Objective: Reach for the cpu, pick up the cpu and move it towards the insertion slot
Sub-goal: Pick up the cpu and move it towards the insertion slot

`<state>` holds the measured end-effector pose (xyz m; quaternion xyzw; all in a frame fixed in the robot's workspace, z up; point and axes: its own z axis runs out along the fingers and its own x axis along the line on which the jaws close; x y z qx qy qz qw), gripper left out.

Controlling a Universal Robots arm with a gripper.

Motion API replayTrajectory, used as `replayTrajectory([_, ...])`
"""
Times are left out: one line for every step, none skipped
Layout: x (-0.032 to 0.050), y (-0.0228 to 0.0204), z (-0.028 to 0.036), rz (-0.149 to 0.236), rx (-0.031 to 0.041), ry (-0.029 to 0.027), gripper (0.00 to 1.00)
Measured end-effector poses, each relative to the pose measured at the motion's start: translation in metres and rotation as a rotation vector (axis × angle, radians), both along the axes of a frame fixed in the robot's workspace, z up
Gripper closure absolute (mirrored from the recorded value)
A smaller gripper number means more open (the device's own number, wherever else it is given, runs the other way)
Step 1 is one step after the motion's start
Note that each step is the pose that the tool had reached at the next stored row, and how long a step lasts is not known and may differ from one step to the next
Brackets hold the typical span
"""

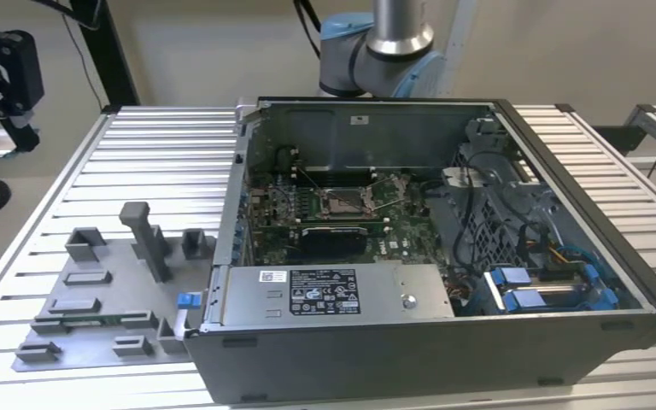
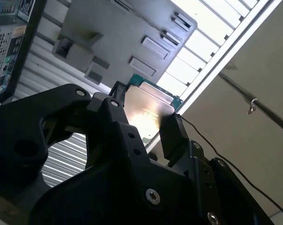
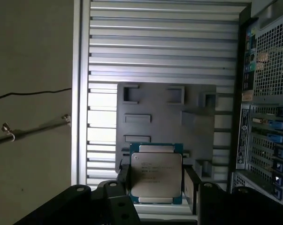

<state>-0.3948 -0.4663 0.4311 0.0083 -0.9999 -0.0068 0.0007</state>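
Note:
The cpu (image 3: 156, 176) is a flat square chip with a silvery top and a thin green-tan rim. It sits between my two black fingers (image 3: 190, 185), and my gripper (image 3: 156, 183) is shut on it, lifted above the grey fixture plate (image 3: 164, 117). In the second wrist view the cpu (image 2: 148, 110) shines between the same fingers of the gripper (image 2: 141, 121). In the exterior view my gripper (image 1: 3, 137) hangs high at the far left, off the table's edge. The insertion slot (image 1: 345, 201) is a silver-framed socket on the green board inside the open computer case (image 1: 442, 342), well away from the gripper.
The grey fixture plate (image 1: 100, 290) with raised blocks and a tall post (image 1: 146, 239) lies on the slatted metal table (image 1: 157, 154), at the exterior view's left of the case. A power supply box (image 1: 328, 295) and cables fill the case's near side. The arm's base (image 1: 379, 60) stands behind it.

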Motion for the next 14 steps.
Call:
replayTrajectory([0.0022,0.0000,0.0000,0.000,0.0000,0.0005,1.00])
replayTrajectory([0.0045,0.0000,0.0000,0.000,0.0001,0.0009,1.00])
replayTrajectory([0.0067,0.0000,-0.0001,0.000,0.0001,0.0014,1.00])
replayTrajectory([0.0086,0.0000,-0.0001,0.000,0.0001,0.0018,1.00])
replayTrajectory([0.0106,0.0000,0.0000,0.000,0.0000,0.0022,1.00])
replayTrajectory([0.0125,0.0000,0.0000,0.000,0.0001,0.0025,1.00])
replayTrajectory([0.0146,0.0000,0.0000,0.000,0.0001,0.0028,1.00])
replayTrajectory([0.0164,0.0000,-0.0001,0.000,0.0001,0.0031,1.00])
replayTrajectory([0.0181,0.0000,0.0000,0.000,0.0000,0.0034,1.00])
replayTrajectory([0.0199,0.0000,0.0000,0.000,0.0000,0.0036,1.00])
replayTrajectory([0.0218,-0.0001,0.0000,0.000,0.0000,0.0038,1.00])
replayTrajectory([0.0238,0.0000,-0.0001,0.000,0.0000,0.0040,1.00])
replayTrajectory([0.0259,0.0000,0.0000,0.000,-0.0001,0.0045,1.00])
replayTrajectory([0.0282,0.0000,0.0000,0.000,-0.0002,0.0055,1.00])
